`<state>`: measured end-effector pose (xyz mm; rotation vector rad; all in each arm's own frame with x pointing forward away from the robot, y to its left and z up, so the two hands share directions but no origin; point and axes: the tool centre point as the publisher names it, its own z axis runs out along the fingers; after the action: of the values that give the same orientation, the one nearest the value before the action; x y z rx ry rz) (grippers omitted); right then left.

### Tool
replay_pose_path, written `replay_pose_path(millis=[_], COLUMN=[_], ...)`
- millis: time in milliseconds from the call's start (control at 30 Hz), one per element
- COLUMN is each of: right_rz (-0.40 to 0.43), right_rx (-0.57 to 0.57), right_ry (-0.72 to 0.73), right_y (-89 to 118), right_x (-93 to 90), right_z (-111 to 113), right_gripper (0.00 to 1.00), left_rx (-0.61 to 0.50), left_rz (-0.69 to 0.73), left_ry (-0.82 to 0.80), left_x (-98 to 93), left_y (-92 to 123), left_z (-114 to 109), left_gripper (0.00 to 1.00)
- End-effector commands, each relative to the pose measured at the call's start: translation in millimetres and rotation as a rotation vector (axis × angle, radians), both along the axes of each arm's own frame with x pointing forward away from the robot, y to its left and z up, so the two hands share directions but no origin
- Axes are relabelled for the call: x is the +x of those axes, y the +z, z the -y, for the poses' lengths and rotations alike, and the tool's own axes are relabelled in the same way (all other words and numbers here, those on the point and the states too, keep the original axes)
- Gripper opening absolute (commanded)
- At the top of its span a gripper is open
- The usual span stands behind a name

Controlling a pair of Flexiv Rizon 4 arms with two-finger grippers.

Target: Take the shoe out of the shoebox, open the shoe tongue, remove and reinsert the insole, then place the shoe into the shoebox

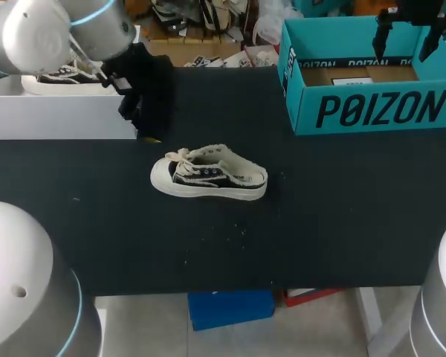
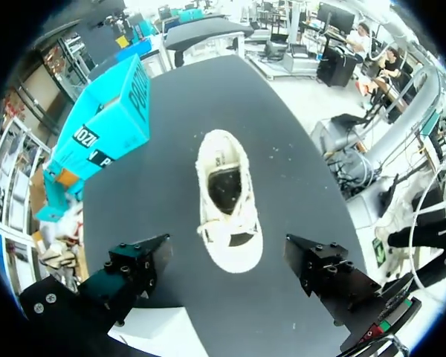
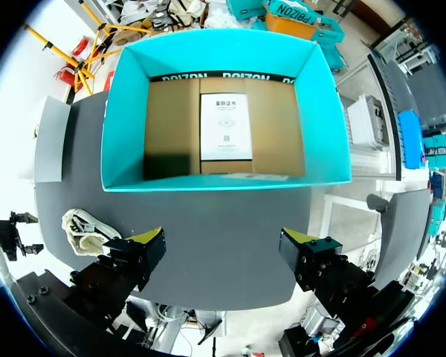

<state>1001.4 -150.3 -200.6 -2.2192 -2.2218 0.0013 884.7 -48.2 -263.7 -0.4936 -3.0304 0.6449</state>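
**Item: shoe (image 1: 208, 176).** It stands upright on its sole on the bare counter (image 1: 320, 223), mouth up and laces in. It is outside the shoebox (image 1: 372, 111).

**Axis.** In the head view its long axis runs across the counter, with the toe towards my left arm's side and the heel towards my right.

**Left pincer (image 2: 227, 249).** This is the nearer one, raised off the shoe's toe end. In its wrist view the shoe runs straight out ahead, toe nearest, with the long axis square to the line between the fingers. The fingers are spread wider than the shoe, holding and touching nothing. I judge the next grasp falls to this arm, descending so the fingers straddle the shoe's width.

**Right pincer (image 3: 223, 242).** It is well apart from the shoe, beyond its heel end, and hangs over the shoebox. Its fingers are wide apart and hold nothing.

**Shoebox.** It sits open-topped, well apart from the shoe. Only a white slip lies on its cardboard floor.
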Motion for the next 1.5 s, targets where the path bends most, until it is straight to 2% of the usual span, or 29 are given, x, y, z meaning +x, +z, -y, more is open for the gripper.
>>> replay_pose_path(millis=[33,467,633,867,1267,1367,1400,1433,1467,1500], right_rz=[0.0,0.0,0.0,0.0,0.0,0.224,0.287,0.343,0.323,0.323], right_rx=[0.0,0.0,0.0,0.0,0.0,0.006,0.036,0.034,0.043,0.043], right_ry=[0.0,0.0,0.0,0.0,0.0,0.275,0.402,0.593,0.774,0.774], right_y=[0,0,0,0,0,17,21,24,23,23], right_x=[-0.1,-0.1,-0.1,-0.1,-0.1,-15.3,-27.9,-45.5,-65.2,-65.2], right_z=[0,0,0,0,0,-23,-32,-44,-53,-53], right_gripper=[1.0,1.0,1.0,1.0,1.0,1.0,1.0,1.0,1.0,1.0], left_rx=[-0.186,-0.186,-0.271,-0.325,-0.302,-0.302,-0.302,-0.302,-0.302,-0.302], left_rz=[0.003,0.003,-0.025,-0.02,-0.056,-0.056,-0.056,-0.056,-0.056,-0.056], left_ry=[0.01,0.01,0.018,0.076,0.108,0.108,0.108,0.108,0.108,0.108], left_x=[-10.5,-10.5,-13.2,-27.7,-59.6,-59.6,-59.6,-59.6,-59.6,-59.6], left_y=[-1,-1,-13,-18,-27,-27,-27,-27,-27,-27], left_z=[-19,-19,-27,-34,-38,-38,-38,-38,-38,-38], left_gripper=[1.0,1.0,1.0,1.0,1.0,1.0,1.0,1.0,1.0,1.0])
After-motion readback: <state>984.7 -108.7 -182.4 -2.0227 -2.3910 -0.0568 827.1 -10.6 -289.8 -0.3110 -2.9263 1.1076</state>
